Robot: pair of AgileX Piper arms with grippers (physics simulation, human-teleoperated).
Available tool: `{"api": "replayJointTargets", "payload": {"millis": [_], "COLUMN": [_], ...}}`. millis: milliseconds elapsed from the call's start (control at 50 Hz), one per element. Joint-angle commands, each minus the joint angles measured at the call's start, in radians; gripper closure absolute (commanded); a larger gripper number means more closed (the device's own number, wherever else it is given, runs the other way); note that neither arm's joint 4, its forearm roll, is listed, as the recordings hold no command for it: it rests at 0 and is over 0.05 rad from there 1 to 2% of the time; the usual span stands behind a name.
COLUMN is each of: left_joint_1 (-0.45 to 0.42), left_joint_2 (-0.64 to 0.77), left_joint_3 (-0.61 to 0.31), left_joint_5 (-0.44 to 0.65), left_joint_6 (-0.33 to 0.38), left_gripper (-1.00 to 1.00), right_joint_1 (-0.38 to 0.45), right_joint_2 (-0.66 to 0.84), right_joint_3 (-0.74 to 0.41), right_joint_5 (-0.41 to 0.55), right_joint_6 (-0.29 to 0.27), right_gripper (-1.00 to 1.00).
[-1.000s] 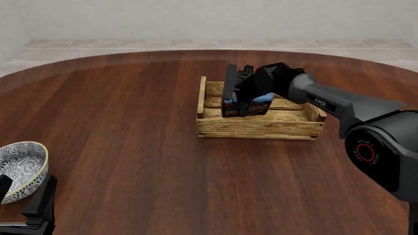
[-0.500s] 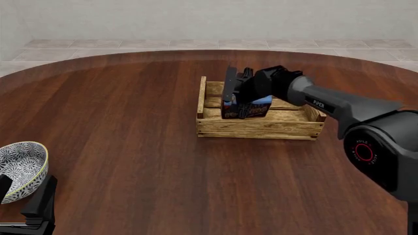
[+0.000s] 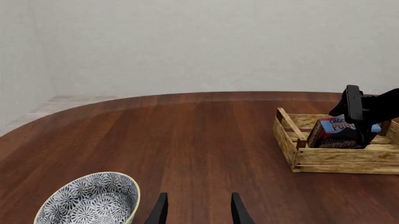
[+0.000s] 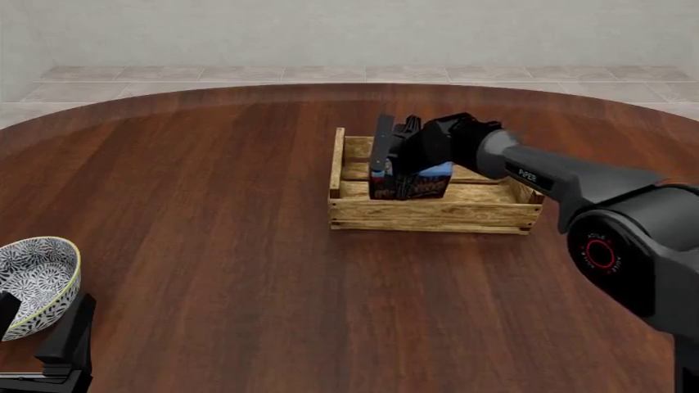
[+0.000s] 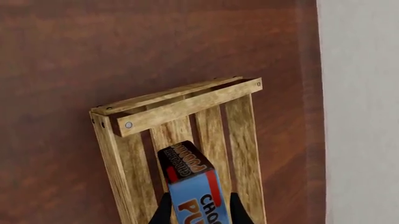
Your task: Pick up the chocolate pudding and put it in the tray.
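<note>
Blue pudding carton (image 5: 198,193) between right jaws

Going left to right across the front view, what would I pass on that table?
Bowl → left wall of the tray → chocolate pudding, held in the right gripper over the tray → the right arm's base.

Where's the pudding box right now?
In the front view the chocolate pudding sits gripped in the right tool, inside the left end of the tray, past the table's middle; whether it rests on the slats is unclear.
</note>
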Motion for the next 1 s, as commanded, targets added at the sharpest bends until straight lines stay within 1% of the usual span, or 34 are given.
{"api": "replayJointTargets", "payload": {"millis": [20,40,60,80,100,120,180,340,580,700,740,800,820,940,1000], "left_joint_1": [0.0,0.0,0.0,0.0,0.0,0.0,0.0,0.0,0.0,0.0,0.0,0.0,0.0,0.0,0.0], "left_joint_2": [0.0,0.0,0.0,0.0,0.0,0.0,0.0,0.0,0.0,0.0,0.0,0.0,0.0,0.0,0.0], "left_joint_3": [0.0,0.0,0.0,0.0,0.0,0.0,0.0,0.0,0.0,0.0,0.0,0.0,0.0,0.0,0.0], "left_joint_5": [0.0,0.0,0.0,0.0,0.0,0.0,0.0,0.0,0.0,0.0,0.0,0.0,0.0,0.0,0.0], "left_joint_6": [0.0,0.0,0.0,0.0,0.0,0.0,0.0,0.0,0.0,0.0,0.0,0.0,0.0,0.0,0.0], "left_gripper": [-1.0,-1.0,-1.0,-1.0,-1.0,-1.0,-1.0,-1.0,-1.0,-1.0,-1.0,-1.0,-1.0,-1.0,-1.0], "right_joint_1": [-0.011,-0.011,-0.025,-0.046,-0.032,-0.028,-0.04,-0.041,-0.052,-0.051,-0.045,-0.045,-0.048,-0.039,-0.041], "right_joint_2": [0.029,0.035,0.037,0.062,0.053,0.046,0.062,0.064,0.036,-0.007,-0.028,-0.054,-0.075,-0.144,-0.207], "right_joint_3": [-0.018,-0.032,-0.018,-0.07,-0.058,-0.045,-0.069,-0.074,-0.079,-0.061,-0.062,-0.051,-0.039,-0.014,0.01], "right_joint_5": [0.005,0.019,-0.012,-0.001,0.007,0.001,0.0,0.001,0.005,0.014,0.024,0.03,0.026,0.043,0.052], "right_joint_6": [0.02,0.034,0.001,0.008,0.014,0.014,0.009,0.013,0.008,0.005,0.015,0.01,0.002,0.007,-0.005], "right_gripper": [1.0,1.0,1.0,1.0,-1.0,-1.0,-1.0,-1.0,-1.0,-1.0,-1.0,-1.0,-1.0,-1.0,-1.0]}}
